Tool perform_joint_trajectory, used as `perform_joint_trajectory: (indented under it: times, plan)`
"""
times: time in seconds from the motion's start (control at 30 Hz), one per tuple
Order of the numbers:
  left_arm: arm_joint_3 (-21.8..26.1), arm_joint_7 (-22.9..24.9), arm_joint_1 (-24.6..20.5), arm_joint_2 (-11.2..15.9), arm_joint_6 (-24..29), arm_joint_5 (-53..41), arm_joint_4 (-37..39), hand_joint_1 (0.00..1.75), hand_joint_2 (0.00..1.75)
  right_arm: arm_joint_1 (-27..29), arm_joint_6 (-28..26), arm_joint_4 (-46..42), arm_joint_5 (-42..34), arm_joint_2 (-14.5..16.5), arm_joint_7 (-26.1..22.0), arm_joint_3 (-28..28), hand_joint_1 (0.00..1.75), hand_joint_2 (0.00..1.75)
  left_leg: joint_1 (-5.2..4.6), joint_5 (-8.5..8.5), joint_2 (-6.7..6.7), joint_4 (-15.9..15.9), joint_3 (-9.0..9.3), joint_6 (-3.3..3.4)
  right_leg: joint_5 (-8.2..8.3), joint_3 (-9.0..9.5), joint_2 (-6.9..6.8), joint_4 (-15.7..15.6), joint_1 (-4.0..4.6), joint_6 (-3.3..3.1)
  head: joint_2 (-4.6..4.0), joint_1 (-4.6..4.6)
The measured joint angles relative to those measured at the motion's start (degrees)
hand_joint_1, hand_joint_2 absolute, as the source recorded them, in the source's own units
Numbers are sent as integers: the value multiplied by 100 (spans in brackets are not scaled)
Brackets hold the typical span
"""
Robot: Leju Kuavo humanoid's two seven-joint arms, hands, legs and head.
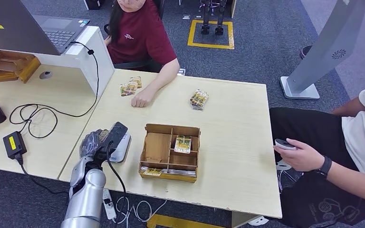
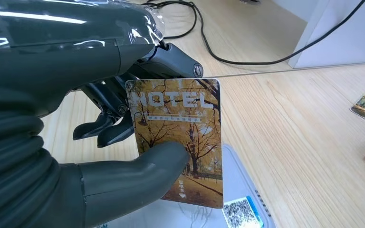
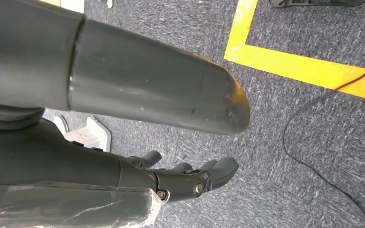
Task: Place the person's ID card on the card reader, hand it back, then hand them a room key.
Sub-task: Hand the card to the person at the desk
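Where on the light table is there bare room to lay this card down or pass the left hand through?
Bare tabletop runs from the wooden tray to the right edge, and between the tray and the card stack. It is crowded at the left hand, which holds the hotel card above the card reader, and by the person's hand.

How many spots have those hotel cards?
5: in the left hand, card; by the person's hand; stack mid-table; two in the box. Stacks may hide more.

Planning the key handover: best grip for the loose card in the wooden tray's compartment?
The hotel card lies flat in the wooden tray, walled by dividers. Likely best to come straight from above and pinch its short edges, or tip one edge up against a divider first. A side approach looks blocked.
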Motion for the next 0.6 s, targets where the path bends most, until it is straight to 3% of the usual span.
perform_joint_trajectory:
  times: [0.1, 0.3, 0.6]
  plan:
    - [-48, -195, 23, 4, 30, 213, -1, 175, 175, 1, -3, 0, 0, 0, 0, 0, 0, 0, 0, 0, 0, 0, 0, 0, 0, 0, 0, 0, 0, 0, 0, 0]
    - [-50, -1133, 33, -73, 21, 1915, -256, 175, 175, 4, -15, 0, 0, 0, 0, 0, 0, 0, 0, 0, 0, 0, 0, 0, 0, 0, 1, 0, 0, 0, 0, 0]
    - [-40, -1528, 36, -106, 343, 2818, -981, 175, 175, 9, -18, 0, 0, 0, -45, 0, 0, 0, 1, 0, 0, 0, 0, 0, 0, 0, 0, 0, 0, 0, 0, 0]
